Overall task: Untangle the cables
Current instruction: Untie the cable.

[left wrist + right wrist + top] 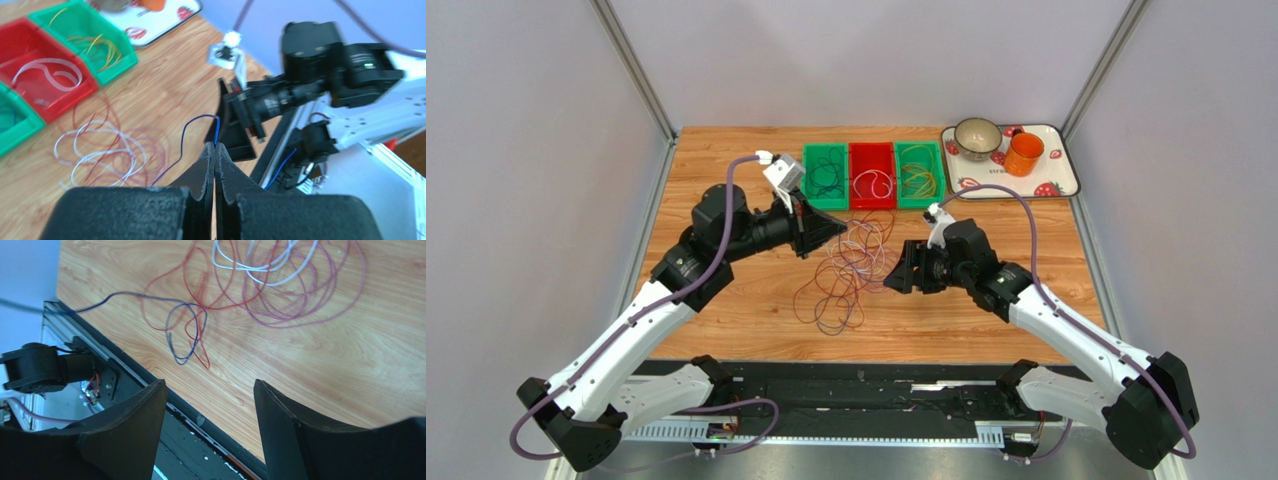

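Beyond cables (851, 265): 2 green bins (807, 178), 1 red bin (872, 148).

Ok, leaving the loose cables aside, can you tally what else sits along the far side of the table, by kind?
Green bins: 2
Red bin: 1
Tray: 1
Bowl: 1
Orange cup: 1
Total: 6
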You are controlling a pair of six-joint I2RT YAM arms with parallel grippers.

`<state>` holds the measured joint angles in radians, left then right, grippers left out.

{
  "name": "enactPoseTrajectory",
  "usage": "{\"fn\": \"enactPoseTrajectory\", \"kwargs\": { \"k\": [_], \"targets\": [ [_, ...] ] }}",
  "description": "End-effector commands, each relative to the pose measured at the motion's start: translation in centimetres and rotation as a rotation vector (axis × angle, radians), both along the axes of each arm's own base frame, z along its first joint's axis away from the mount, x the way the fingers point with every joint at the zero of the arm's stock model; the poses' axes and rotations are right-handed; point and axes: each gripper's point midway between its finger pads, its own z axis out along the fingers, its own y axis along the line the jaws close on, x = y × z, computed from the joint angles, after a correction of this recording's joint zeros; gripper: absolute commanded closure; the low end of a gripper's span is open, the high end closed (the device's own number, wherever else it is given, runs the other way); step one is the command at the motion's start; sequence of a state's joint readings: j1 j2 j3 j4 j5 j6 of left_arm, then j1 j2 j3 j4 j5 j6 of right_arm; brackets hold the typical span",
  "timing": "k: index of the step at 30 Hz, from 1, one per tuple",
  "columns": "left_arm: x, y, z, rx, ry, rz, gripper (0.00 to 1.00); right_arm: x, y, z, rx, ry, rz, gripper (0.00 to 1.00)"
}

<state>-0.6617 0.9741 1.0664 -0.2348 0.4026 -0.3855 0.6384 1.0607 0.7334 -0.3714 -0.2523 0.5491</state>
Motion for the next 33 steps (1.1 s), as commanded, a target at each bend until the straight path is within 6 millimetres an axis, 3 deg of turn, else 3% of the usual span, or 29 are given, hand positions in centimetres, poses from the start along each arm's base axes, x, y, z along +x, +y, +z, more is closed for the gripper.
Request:
{"fn": "enactPoseTrajectory", "kwargs": {
  "k": [1,4,6,8,10,11,15,22,33],
  "targets": [
    [-3.1,0.4,7.8,-0.127,-0.154,-0.103,1.0,0.0,1.9,4.4,0.152,-0.122,0.074,0.32],
    [-1.8,2.5,8.9,-0.05,-0.17,0.034,1.0,-0.8,2.5,5.8,0.208,-0.149,0.132,0.31],
    [1.2,6.0,7.8,0.071,-0.13,0.289,1.0,-1.4,2.8,6.5,0.241,-0.157,0.168,0.31],
    [2.9,7.8,6.1,0.166,-0.094,0.419,1.0,-1.7,3.0,6.8,0.262,-0.163,0.182,0.31],
    [2.6,7.3,5.8,0.159,-0.106,0.383,1.0,-1.6,3.0,6.9,0.27,-0.175,0.181,0.31],
    [1.6,5.6,5.7,0.119,-0.109,0.277,1.0,-1.6,3.0,6.9,0.274,-0.179,0.179,0.31],
    [-0.1,3.6,5.9,0.048,-0.117,0.14,1.0,-1.4,3.5,7.3,0.29,-0.197,0.196,0.3],
    [-0.4,2.9,6.3,0.033,-0.126,0.092,1.0,-0.6,4.1,8.1,0.275,-0.246,0.235,0.3],
    [-0.6,2.8,6.5,0.022,-0.137,0.084,1.0,1.3,5.3,6.0,0.25,-0.211,0.219,0.3]
  ]
}}
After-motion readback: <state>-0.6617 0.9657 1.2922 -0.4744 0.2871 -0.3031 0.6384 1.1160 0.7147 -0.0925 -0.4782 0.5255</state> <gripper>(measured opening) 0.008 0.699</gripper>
